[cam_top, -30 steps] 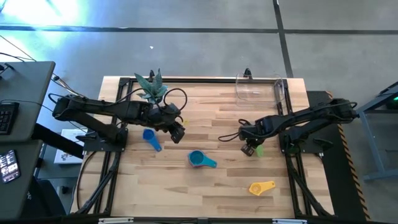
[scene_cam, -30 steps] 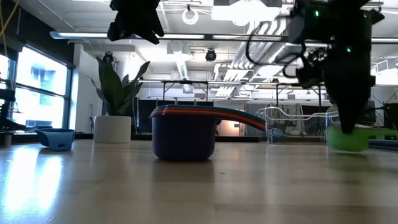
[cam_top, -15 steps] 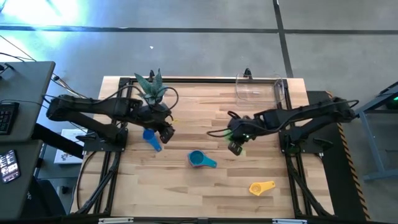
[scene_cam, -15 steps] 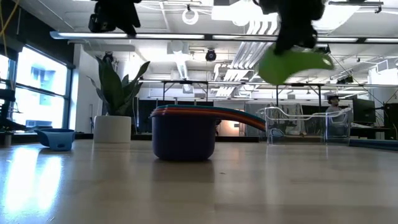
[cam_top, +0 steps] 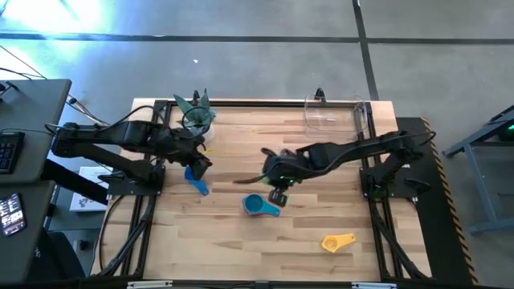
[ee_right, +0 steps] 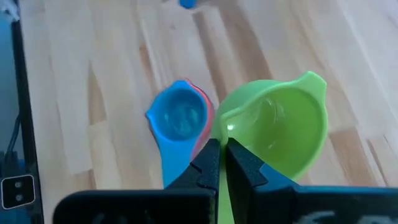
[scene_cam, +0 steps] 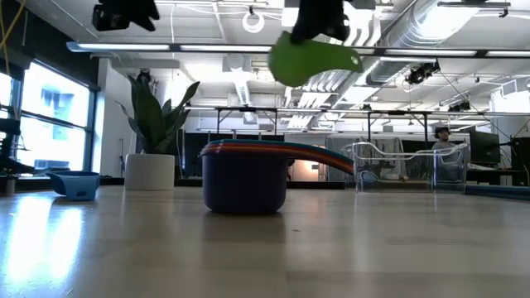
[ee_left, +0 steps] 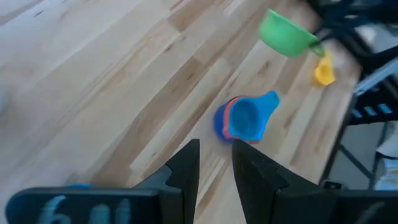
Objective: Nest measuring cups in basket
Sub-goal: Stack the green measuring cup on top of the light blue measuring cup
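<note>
Right gripper (ee_right: 219, 163) is clenched on the green cup's (ee_right: 283, 127) rim, carrying it above the nested stack (cam_top: 259, 206) for dropping in; left gripper (ee_left: 214, 165), part-open and empty, waits by the blue cup (cam_top: 195, 180).

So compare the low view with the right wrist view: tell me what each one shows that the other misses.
Only the low view shows the potted plant, the clear basket behind, and a separate blue cup at far left. Only the right wrist view shows the right gripper with its fingers shut on the green cup's rim, and looks down into the stack's blue top cup. Both show the green cup held in the air, and the nested stack on the table.
</note>
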